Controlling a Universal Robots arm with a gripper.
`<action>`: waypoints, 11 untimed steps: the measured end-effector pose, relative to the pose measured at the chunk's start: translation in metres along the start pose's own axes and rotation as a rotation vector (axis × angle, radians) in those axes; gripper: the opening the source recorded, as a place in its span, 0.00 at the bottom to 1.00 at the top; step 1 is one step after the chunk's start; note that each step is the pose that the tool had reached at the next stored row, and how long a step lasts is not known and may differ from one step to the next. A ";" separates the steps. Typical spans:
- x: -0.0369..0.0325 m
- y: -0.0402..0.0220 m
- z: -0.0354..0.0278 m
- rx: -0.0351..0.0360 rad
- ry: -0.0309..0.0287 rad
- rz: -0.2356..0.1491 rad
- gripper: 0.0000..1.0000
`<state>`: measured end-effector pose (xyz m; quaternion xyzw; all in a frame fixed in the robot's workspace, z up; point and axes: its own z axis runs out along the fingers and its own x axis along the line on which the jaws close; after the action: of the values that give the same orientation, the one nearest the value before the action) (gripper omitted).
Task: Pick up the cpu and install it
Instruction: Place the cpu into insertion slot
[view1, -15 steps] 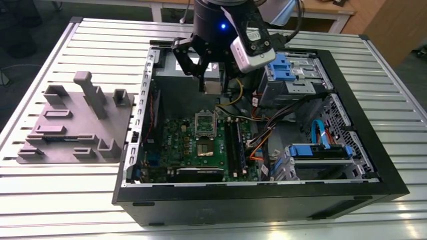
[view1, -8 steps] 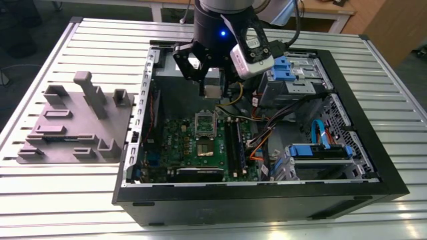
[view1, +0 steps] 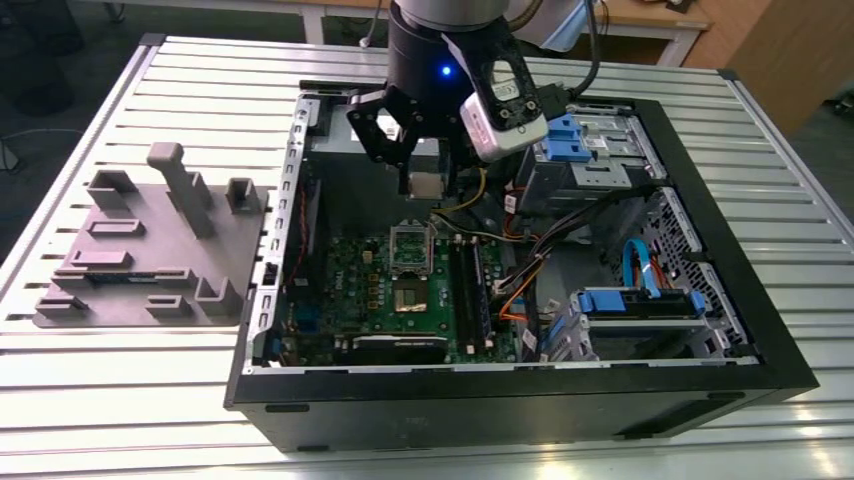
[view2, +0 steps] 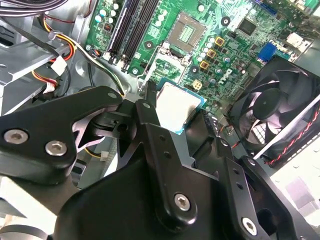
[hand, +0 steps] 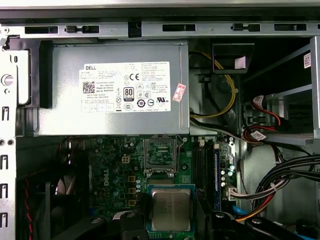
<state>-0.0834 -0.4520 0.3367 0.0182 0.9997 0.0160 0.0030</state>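
Exterior view: a ribbed metal tabletop (view1: 107, 400) carries an open black computer case (view1: 507, 410) — its green motherboard (view1: 360, 290) lies at lower centre. At upper centre, above the board, the arm's black fingers (view1: 402, 170) pinch the flat square silver-topped cpu (view1: 424, 184) — clamped by its edges in both wrist views.
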 end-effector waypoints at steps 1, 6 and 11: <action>0.0000 0.0000 0.0000 0.0000 0.0000 0.000 0.47; 0.0000 0.0000 0.0001 -0.0001 -0.0001 0.000 0.47; 0.0001 -0.0001 0.0039 0.0000 0.0009 0.000 0.47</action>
<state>-0.0836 -0.4520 0.3327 0.0182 0.9997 0.0160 0.0026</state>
